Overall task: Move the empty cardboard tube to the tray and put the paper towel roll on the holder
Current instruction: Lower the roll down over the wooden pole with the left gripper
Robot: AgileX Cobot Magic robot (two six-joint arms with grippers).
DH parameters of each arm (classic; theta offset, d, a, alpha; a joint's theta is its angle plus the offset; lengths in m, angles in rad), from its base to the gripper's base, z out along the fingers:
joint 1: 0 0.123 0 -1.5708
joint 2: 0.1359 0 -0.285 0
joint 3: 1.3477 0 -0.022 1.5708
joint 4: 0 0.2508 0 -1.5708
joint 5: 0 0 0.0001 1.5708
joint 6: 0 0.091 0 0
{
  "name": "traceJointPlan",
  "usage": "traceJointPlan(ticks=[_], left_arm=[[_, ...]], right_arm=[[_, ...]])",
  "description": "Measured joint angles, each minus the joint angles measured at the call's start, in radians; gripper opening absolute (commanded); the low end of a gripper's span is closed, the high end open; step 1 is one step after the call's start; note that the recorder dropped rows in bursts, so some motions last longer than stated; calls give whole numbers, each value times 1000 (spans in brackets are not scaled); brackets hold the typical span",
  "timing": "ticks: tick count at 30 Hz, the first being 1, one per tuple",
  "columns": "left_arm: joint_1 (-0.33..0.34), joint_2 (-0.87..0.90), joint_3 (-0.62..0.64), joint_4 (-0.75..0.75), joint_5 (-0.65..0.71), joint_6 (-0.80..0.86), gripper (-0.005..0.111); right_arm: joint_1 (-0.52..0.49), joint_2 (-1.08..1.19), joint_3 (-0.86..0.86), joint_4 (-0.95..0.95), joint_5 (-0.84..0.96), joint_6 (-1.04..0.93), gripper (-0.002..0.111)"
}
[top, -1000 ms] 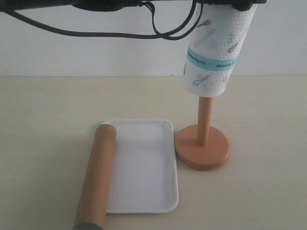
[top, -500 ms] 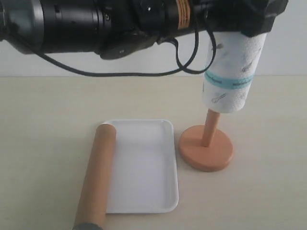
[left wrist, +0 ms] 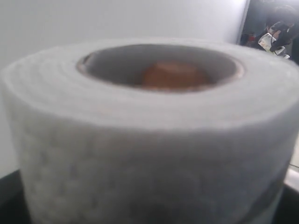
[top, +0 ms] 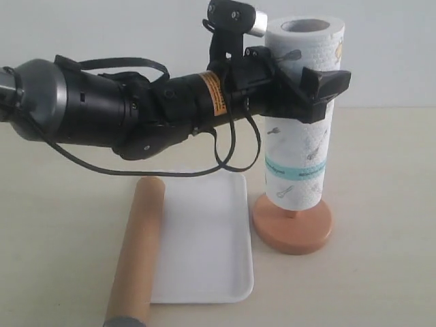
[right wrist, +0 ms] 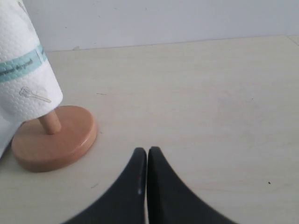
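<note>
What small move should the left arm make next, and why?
Probably lower the roll until it sits on the base: the left gripper grips it over the holder, the post shows inside its core, yet a strip of post is bare under the roll.

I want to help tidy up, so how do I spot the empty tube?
Find the shallow white rectangular tray in the middle of the exterior view. Lying flat along its left edge is the long, slim brown cardboard tube. Unlike the thick white printed paper roll standing on the orange wooden stand to the tray's right, it is plain brown and lies down.
</note>
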Motion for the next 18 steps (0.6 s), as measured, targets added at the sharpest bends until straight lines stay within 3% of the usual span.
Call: traceJointPlan(ticks=[13, 16, 18], left_arm=[[0, 72, 3, 6, -11, 32, 5], [0, 72, 3, 6, -11, 34, 16], [0, 72, 3, 6, -11, 26, 33]], right_arm=[[0, 0, 0, 0, 0, 0, 0], [0, 0, 0, 0, 0, 0, 0], [0, 0, 0, 0, 0, 0, 0]])
